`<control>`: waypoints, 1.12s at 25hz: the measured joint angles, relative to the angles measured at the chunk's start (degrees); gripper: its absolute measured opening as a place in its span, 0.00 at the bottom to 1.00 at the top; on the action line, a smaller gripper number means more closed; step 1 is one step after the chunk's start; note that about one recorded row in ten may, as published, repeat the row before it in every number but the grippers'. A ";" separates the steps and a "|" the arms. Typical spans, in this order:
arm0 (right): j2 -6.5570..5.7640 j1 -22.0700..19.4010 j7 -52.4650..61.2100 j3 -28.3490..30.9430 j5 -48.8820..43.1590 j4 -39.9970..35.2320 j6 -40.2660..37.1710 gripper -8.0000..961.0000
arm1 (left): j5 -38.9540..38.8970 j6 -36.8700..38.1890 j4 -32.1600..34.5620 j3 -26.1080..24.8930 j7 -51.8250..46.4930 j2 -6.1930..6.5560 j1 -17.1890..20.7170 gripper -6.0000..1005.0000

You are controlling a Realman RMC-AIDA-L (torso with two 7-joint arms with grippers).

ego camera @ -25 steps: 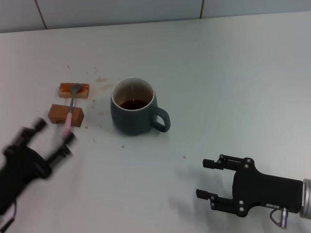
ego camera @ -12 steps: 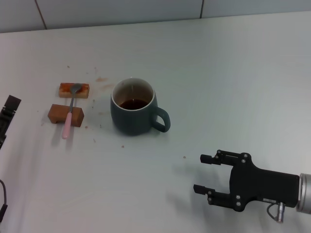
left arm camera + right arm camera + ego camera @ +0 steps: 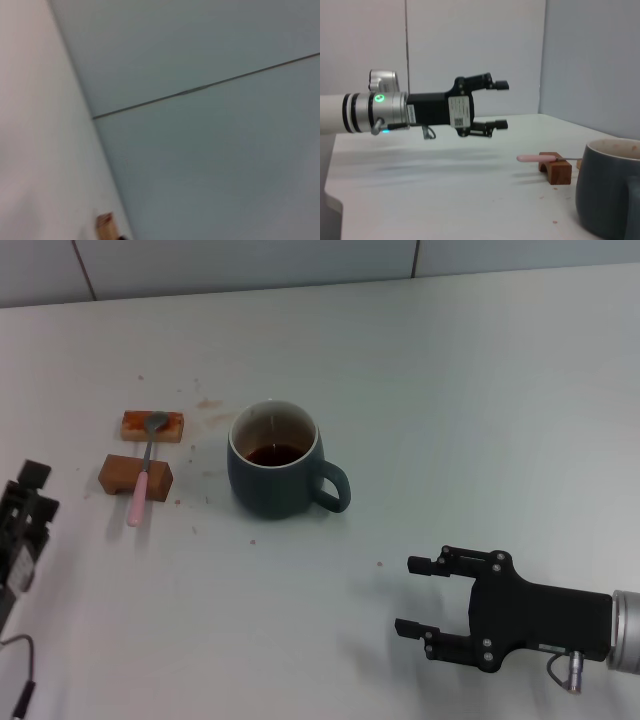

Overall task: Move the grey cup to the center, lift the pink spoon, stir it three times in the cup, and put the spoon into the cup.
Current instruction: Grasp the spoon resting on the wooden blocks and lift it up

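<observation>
Left gripper (image 3: 25, 502) back nearer pink spoon (image 3: 144, 471), jaws apart

A lab: bare white table (image 3: 480, 380), plain panelled wall (image 3: 250, 260).

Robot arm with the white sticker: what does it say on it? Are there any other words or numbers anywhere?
White sticker on the left gripper, seen in the right wrist view: it has print and a small square code, but too small to read.
The grey cup: no words.
The pink spoon: no words.
The right gripper: no readable label.
Nothing else carries text.
</observation>
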 joint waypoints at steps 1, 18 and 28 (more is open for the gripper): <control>0.00 0.00 0.00 0.00 0.00 0.00 0.00 0.70 | 0.00 0.00 0.00 0.00 0.00 0.00 0.00 0.79; -0.13 0.03 0.08 0.06 0.21 -1.24 -0.31 0.70 | -0.02 -8.40 -9.25 -1.36 0.94 -0.50 -1.55 0.77; -0.12 0.28 0.08 0.44 0.39 -1.34 -0.15 0.70 | -0.02 -10.25 -10.93 -1.42 0.44 -0.48 -3.15 0.76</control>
